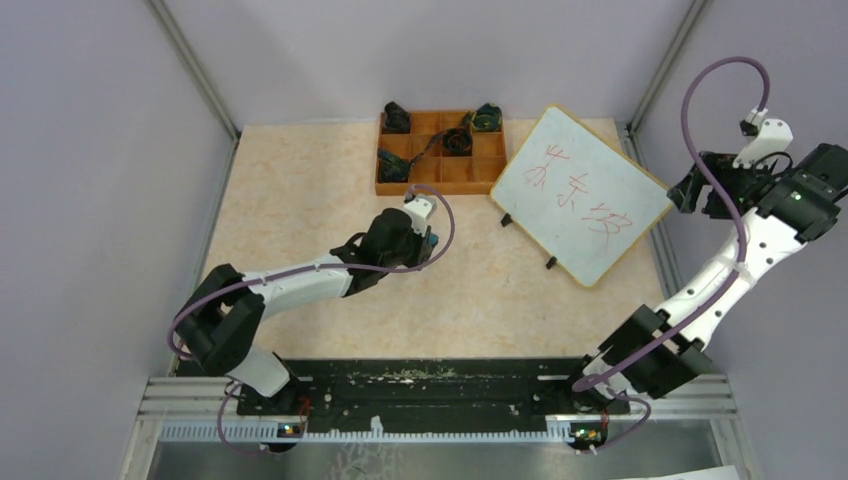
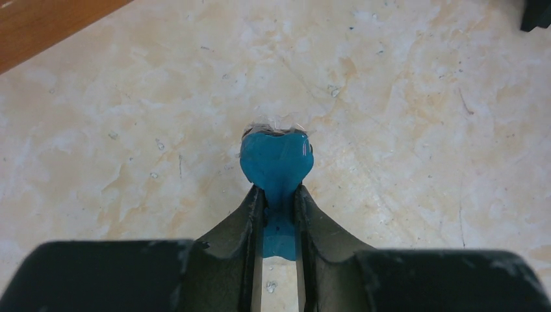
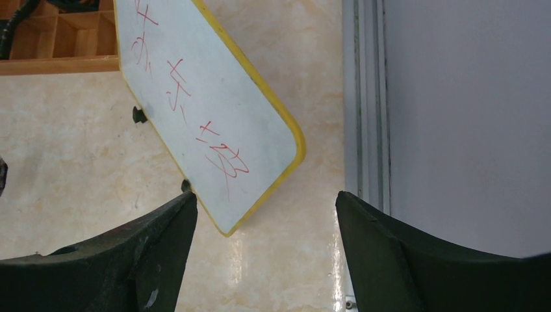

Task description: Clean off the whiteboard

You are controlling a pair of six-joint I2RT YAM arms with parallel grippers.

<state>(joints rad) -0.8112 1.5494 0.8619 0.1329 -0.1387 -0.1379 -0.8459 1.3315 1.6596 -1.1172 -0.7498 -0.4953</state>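
The whiteboard [image 1: 582, 195] lies turned at an angle on the right of the table, with a yellow frame, small black feet and red handwritten marks. It also shows in the right wrist view [image 3: 208, 117]. My left gripper [image 1: 430, 241] is at mid-table, left of the board and apart from it. It is shut on a blue eraser [image 2: 277, 162] that sticks out past the fingertips, close above the table. My right gripper [image 1: 695, 188] is open and empty, raised beside the board's right edge near the wall; its dark fingers [image 3: 156, 240] stand wide apart.
An orange compartment tray [image 1: 441, 152] with several dark coiled items stands at the back, just left of the board. Grey walls and a metal rail [image 3: 367, 97] close the table on the right. The tray's edge shows in the left wrist view [image 2: 45, 26].
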